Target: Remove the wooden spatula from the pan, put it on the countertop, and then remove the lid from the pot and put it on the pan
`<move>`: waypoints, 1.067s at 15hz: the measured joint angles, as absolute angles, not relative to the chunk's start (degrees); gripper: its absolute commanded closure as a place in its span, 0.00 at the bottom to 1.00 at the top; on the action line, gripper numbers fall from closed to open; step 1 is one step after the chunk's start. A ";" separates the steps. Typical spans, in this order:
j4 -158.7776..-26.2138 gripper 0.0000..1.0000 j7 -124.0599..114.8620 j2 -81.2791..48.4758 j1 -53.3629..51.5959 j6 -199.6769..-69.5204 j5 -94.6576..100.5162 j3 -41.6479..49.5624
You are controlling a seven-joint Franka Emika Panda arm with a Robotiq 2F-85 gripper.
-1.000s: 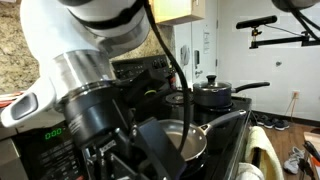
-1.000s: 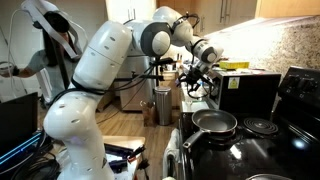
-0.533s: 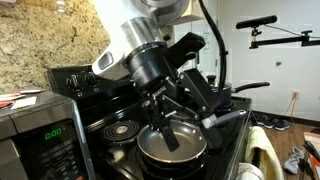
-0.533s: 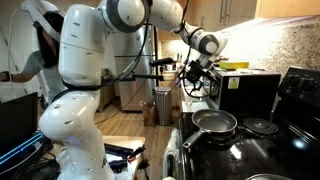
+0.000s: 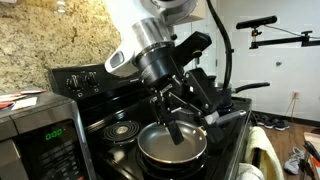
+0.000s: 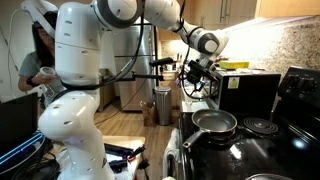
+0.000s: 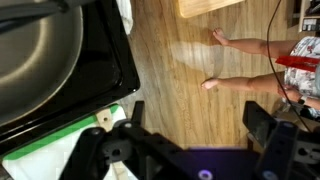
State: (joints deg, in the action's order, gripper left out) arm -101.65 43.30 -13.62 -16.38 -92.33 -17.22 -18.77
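Over the black stove [image 5: 105, 128] leans the white arm [image 6: 75, 60], the biggest thing in both exterior views; beside the stove sits a microwave [image 5: 40, 140]. On the near burner rests the pan [image 5: 170, 152], wide and shallow, its bowl bare as far as I can see; behind it stands the pot [image 5: 232, 97], though the wrist hides its lid. The gripper [image 5: 186, 122] hangs low by the pan, and the wrist view shows its fingers spread wide with nothing between them but wooden floor; the pan [image 7: 35, 50] lies off to one side there. The wooden spatula seems to lie on the green-edged white board beside the stove, where a wooden handle shows.

By my judgement the lid comes next, and the risks follow from that. The claw is low and close to the pan, so a sideways sweep toward the pot could clip the rim or a handle and shove cookware across the burners. The lid's knob should be a small target, and a pinch off centre might let the lid tilt and slip. A person's bare feet [image 7: 235, 60] stand near the stove, so anything dropped could land by them.
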 measured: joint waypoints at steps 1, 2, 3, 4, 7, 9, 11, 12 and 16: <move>-101.35 0.00 41.20 -13.80 -16.51 -92.71 -15.31 -18.41; -100.99 0.00 39.00 -13.84 -16.55 -93.13 -13.11 -17.92; -100.57 0.00 36.78 -13.85 -16.52 -93.47 -11.78 -17.26; -100.15 0.00 34.74 -13.82 -16.41 -93.83 -10.93 -16.50; -99.80 0.00 28.64 -13.23 -15.39 -94.75 -9.78 -14.41; -99.94 0.00 24.66 -12.60 -14.65 -94.95 -9.37 -13.14; -100.77 0.00 20.83 -11.52 -13.80 -95.41 -9.32 -11.87; -101.74 0.00 19.12 -10.64 -13.33 -96.02 -9.20 -11.26; -109.48 0.00 12.45 -5.01 -11.60 -100.08 -8.65 -8.92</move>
